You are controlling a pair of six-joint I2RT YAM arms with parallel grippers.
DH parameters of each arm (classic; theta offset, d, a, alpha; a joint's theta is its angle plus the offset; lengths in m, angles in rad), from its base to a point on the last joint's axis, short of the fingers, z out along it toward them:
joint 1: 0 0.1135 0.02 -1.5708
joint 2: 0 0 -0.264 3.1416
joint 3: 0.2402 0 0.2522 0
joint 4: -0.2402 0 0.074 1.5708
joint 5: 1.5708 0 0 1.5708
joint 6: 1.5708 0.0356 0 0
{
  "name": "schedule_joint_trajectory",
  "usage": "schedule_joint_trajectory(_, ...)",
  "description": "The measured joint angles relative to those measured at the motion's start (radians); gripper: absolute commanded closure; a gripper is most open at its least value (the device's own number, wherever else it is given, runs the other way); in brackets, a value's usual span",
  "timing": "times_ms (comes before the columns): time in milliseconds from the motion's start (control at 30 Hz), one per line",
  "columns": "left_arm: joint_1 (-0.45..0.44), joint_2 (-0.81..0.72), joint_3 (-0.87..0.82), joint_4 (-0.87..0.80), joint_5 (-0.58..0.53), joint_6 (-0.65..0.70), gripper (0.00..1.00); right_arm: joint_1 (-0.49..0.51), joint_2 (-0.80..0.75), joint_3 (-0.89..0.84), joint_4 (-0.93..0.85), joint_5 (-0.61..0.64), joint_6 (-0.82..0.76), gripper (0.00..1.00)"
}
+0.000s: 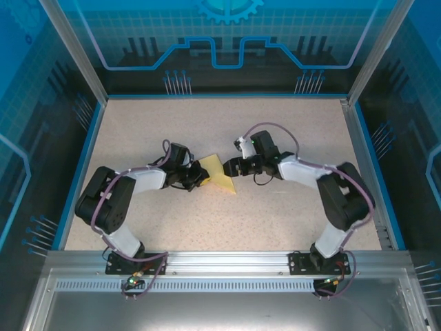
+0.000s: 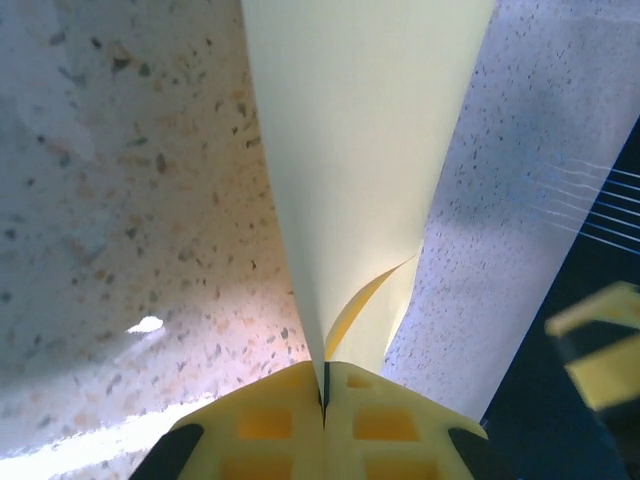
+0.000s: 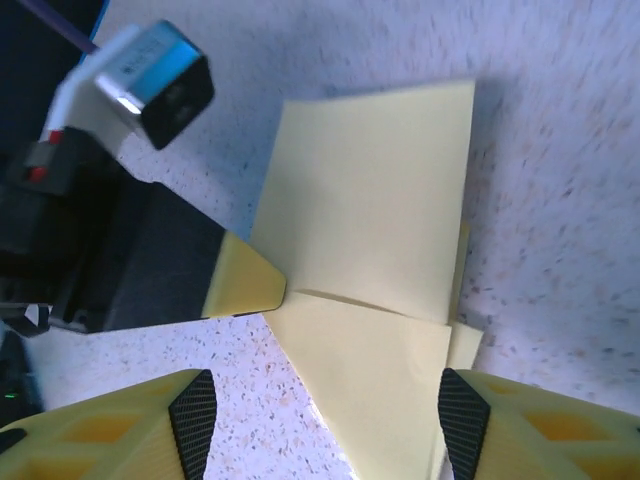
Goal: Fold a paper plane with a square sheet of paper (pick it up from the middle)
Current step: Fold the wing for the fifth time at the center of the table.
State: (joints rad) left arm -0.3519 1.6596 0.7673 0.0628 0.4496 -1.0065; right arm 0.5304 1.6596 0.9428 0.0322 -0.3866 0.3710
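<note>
Currently the left gripper [image 2: 325,392] is sitting fully closed, yellow fingers pinching the paper [image 2: 350,150] at an edge where its layers meet. In the left wrist view the paper is rising away from the fingertips as a tall, slightly curved panel. A second layer is peeling open just above the pinch.

The right gripper [image 3: 328,415] is hanging with jaws apart, one finger on either side of the paper's lower corner. It is gripping nothing, and I cannot tell if either finger is touching the paper. In the right wrist view the paper is showing partly folded: a wide upper panel and a triangular lower flap meeting at a crease. The left gripper's yellow tip is meeting the paper at that crease's left end.

From overhead the two grippers are facing each other near the middle of the table [image 1: 275,221], with the paper sitting between them. I cannot tell how much of it is lying flat on the speckled surface.
</note>
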Motion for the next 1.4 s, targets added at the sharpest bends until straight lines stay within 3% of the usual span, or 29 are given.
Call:
schedule_joint_trajectory(133, -0.029, -0.042, 0.033, -0.065, -0.037, -0.025, 1.0, 0.115, -0.13, -0.14, 0.116, 0.208, -0.129, 0.44)
schedule_joint_trajectory(367, -0.044, -0.063, 0.061, -0.129, -0.066, -0.066, 1.0, 0.234, -0.11, -0.28, 0.288, 0.388, -0.341, 0.48)
schedule_joint_trajectory(700, -0.051, -0.106, 0.061, -0.19, -0.079, -0.089, 1.0, 0.349, 0.048, -0.33, 0.549, 0.485, -0.468, 0.47)
schedule_joint_trajectory(1200, -0.053, -0.117, 0.061, -0.216, -0.079, -0.104, 1.0, 0.364, 0.18, -0.323, 0.786, 0.649, -0.457, 0.55)
schedule_joint_trajectory(1400, -0.053, -0.117, 0.061, -0.216, -0.079, -0.118, 1.0, 0.374, 0.195, -0.299, 0.809, 0.672, -0.451, 0.66)
